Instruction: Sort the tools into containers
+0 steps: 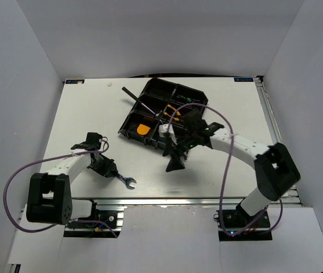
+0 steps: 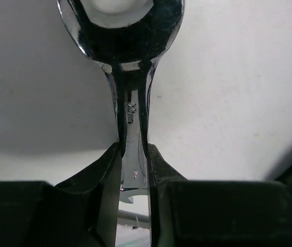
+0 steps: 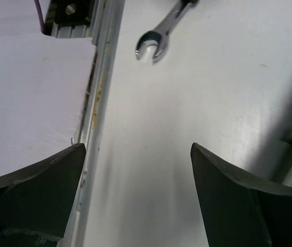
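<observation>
My left gripper point(image 1: 111, 172) is clamped on the wrench point(image 1: 126, 180). In the left wrist view both fingers point(image 2: 105, 180) press flat against the shaft of the wrench point(image 2: 133, 113), with its ring end out in front of them. From above, the open-jawed end sticks out toward the middle of the table point(image 1: 82, 108), close to the near edge. I cannot tell whether it is lifted clear or only just off the surface.

My right gripper point(image 1: 174, 162) is spread wide and holds nothing. Its wrist view shows bare table between the fingers point(image 3: 43, 185), and the wrench point(image 3: 159, 41) lies well beyond them. It hangs just in front of the tray point(image 1: 133, 138), on the near side.

The tray sits skewed at the far middle of the table, well apart from the wrench. The orange tape measure point(image 1: 143, 129) is in the near-left compartment and the yellow-handled pliers point(image 1: 173, 111) are in a middle one. A thin purple-looking screwdriver point(image 1: 147, 107) lies beside them. A long black handle point(image 1: 130, 94) pokes out over the far-left rim, though I cannot say which tool it belongs to. My right arm hides part of the tray.

I judge the sorting nearly done. The wrench is the only tool I see outside the tray, and it has yet to be carried across and dropped into a compartment.
</observation>
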